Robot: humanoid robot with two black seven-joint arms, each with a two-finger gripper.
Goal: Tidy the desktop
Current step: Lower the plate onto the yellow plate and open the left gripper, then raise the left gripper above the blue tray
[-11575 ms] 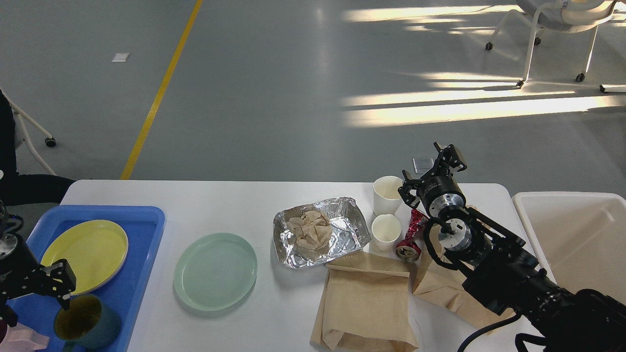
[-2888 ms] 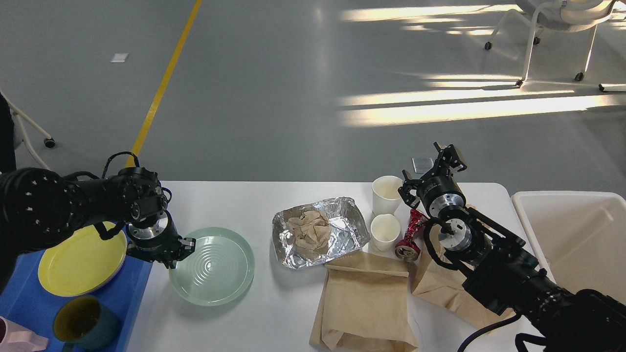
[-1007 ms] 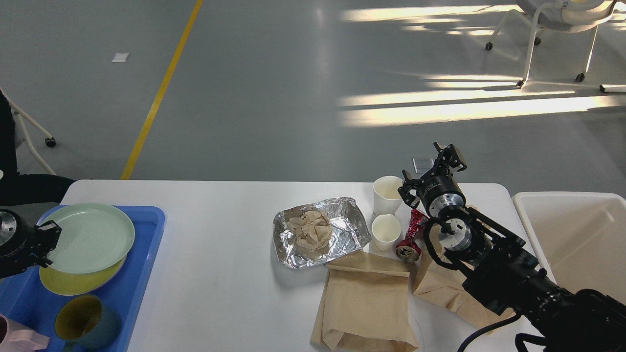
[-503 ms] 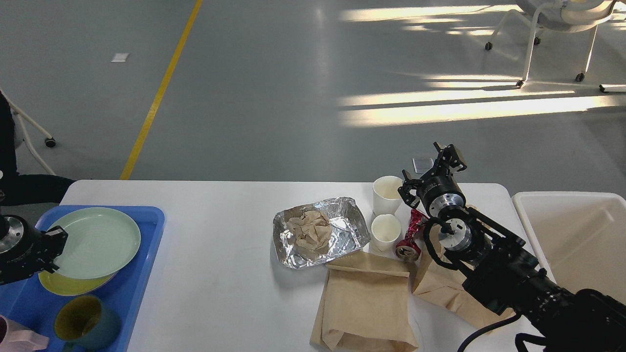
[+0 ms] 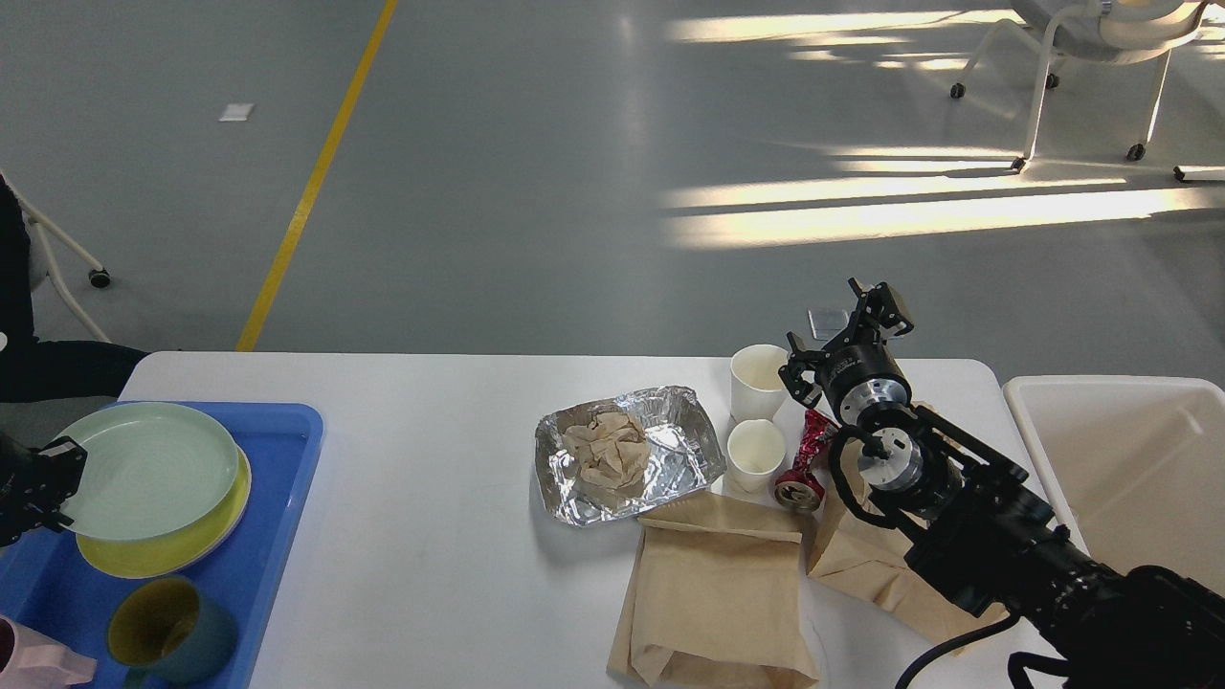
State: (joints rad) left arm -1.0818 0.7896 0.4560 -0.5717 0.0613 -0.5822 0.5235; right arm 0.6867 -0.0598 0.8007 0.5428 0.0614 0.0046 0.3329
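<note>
Green plate (image 5: 144, 469) has shifted left over the yellow plate (image 5: 172, 545).
My left gripper (image 5: 43, 478) grips its rim; right gripper (image 5: 847, 335) hangs wide above the bench (image 5: 450, 383).

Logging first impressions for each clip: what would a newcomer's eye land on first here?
Probably the right arm's pincer, raised over the desktop's far right edge beside two paper cups. Next, the foil tray with crumpled paper at mid-table, brown bags in front. At far left, a green plate sits over a yellow one in the blue tray.

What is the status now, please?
Left gripper shut on pale green plate, above yellow plate. Right gripper open, idle. White desktop: foil tray, brown paper bags remain.
</note>
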